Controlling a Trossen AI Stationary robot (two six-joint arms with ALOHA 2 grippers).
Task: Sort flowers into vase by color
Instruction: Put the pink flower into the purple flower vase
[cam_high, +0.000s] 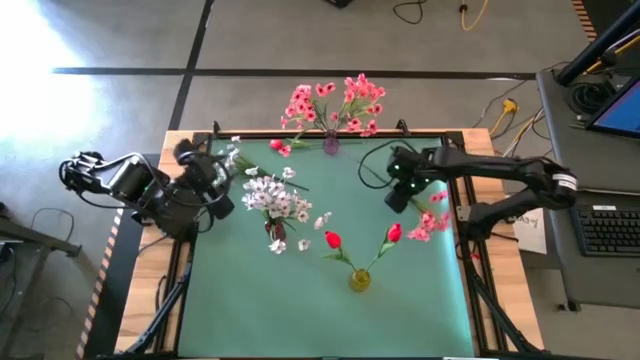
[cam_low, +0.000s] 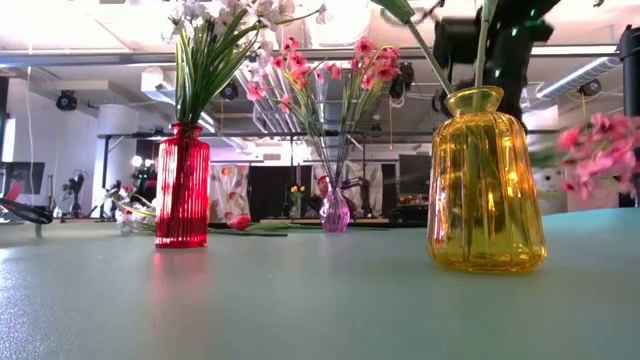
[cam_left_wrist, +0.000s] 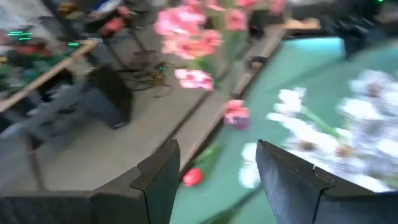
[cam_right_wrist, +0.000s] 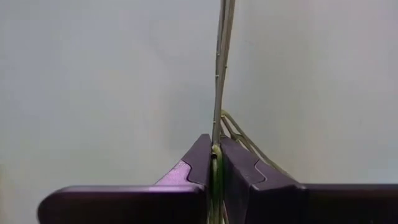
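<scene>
Nearest to the front edge of the green table mat (cam_high: 300, 310) stands the ribbed yellow glass vase (cam_high: 359, 280); it holds two single red buds on thin green stems (cam_high: 333, 240). A little behind it, to the left, the ribbed red glass vase (cam_high: 273, 232) holds the cluster of small white blossoms (cam_high: 275, 197). On the right side, the right gripper (cam_high: 400, 196) is closed tightly on a thin green stem (cam_right_wrist: 217, 99), and the spray of small pink blossoms (cam_high: 430, 224) hangs from it near the mat's right edge. On the left, the left gripper (cam_left_wrist: 214, 171) has its fingers half open and holds nothing, close to the white blossoms. At the far edge, the small purple glass vase (cam_high: 331, 145) holds the tall pink blossoms (cam_high: 335, 103).
</scene>
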